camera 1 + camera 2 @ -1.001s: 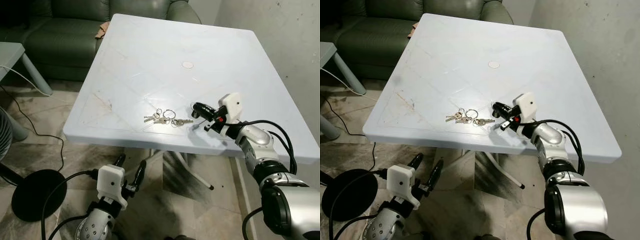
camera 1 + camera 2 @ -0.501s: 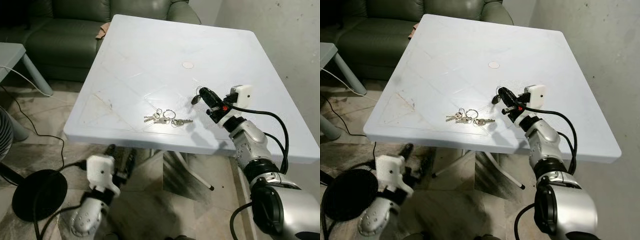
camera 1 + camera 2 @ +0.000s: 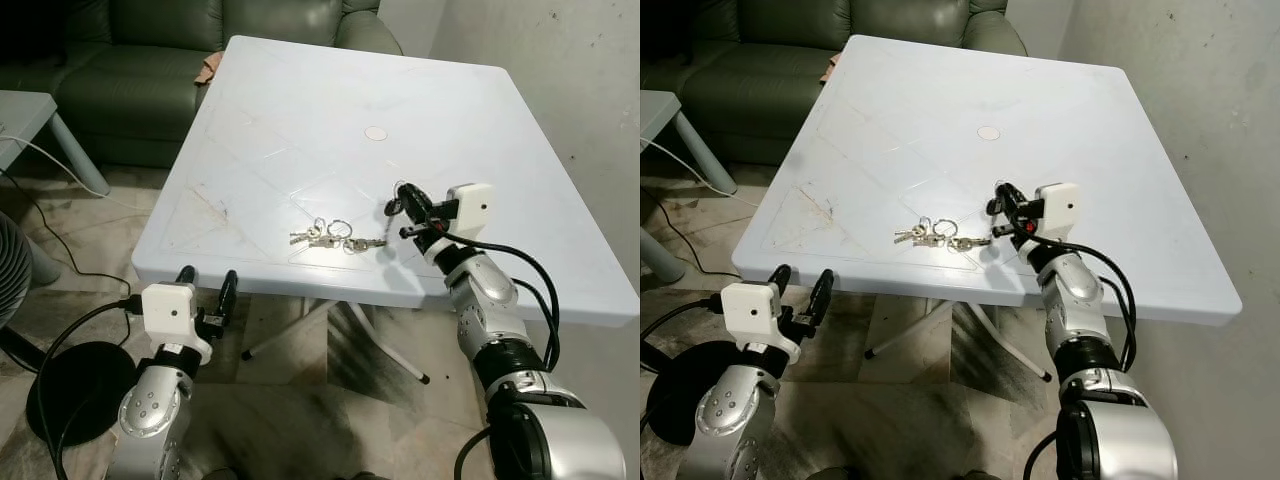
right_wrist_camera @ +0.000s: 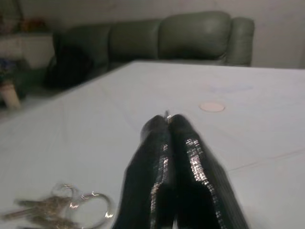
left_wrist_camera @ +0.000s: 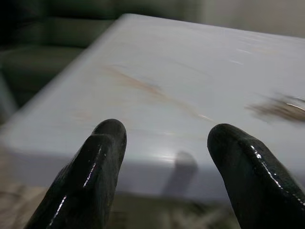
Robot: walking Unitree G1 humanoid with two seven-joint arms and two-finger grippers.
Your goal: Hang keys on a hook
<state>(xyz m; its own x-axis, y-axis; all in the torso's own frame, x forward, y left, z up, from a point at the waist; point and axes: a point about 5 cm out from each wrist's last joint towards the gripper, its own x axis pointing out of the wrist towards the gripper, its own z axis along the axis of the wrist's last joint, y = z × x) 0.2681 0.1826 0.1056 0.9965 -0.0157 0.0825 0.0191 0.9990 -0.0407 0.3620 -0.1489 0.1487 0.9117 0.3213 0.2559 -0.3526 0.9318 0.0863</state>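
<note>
Claw status first: your left claw [image 3: 205, 292] hangs just off the near-left edge of the counter [image 3: 300, 90], fingers spread wide, nothing between them. Its wrist view looks down across the counter's near rim, so it sits slightly above the slab, not under it.

Next out, the keys [image 3: 335, 237] lie flat on the counter near its near edge, a loose bunch on linked rings, spread left to right. Nothing touches them.

Just right of the keys, your right claw [image 3: 408, 205] hovers over the counter with its fingers pressed together. A small bit of metal seems to show at the tips in the wrist view; a small dark object on a thin ring is pinched there. The keys themselves lie apart from it, down to its left.

Farther back: a small round mark [image 3: 376, 132] mid-counter, then a green sofa [image 3: 130, 60] beyond the far-left edge. No hook is visible anywhere.

Risks, as judgement:
- Closed fingers sweeping left could shove the bunch toward the near edge and off onto the floor.
- Flat keys on smooth plastic may slide rather than lift; a single ring pinched may leave the rest swinging.
- Lowering the left claw could strike the counter's edge.
</note>
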